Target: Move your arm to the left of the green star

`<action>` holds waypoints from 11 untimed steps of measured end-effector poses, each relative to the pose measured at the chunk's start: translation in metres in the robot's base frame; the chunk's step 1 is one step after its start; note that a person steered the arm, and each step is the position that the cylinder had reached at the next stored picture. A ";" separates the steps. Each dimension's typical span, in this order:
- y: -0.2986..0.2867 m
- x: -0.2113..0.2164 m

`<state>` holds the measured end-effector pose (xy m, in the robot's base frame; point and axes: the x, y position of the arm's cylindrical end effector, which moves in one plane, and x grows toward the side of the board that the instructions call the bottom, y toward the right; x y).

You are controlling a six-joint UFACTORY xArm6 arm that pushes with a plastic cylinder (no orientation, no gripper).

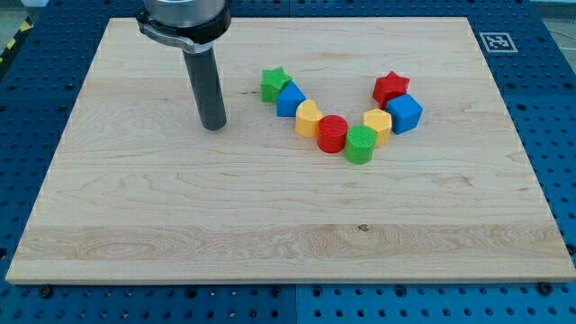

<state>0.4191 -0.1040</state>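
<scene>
The green star [273, 83] lies on the wooden board [180, 207] at the left end of a curved row of blocks. My tip [214, 127] rests on the board to the left of the star and a little below it, apart from it by a clear gap. The rod rises from the tip toward the view's top. No block touches the tip.
The row runs on from the star: a blue block [291, 99], a yellow heart [309, 118], a red cylinder [332, 133], a green cylinder [361, 144], a yellow block [377, 125], a blue cube [404, 113] and a red star [391, 87].
</scene>
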 end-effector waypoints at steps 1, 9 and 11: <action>0.000 -0.001; 0.000 -0.037; 0.000 -0.047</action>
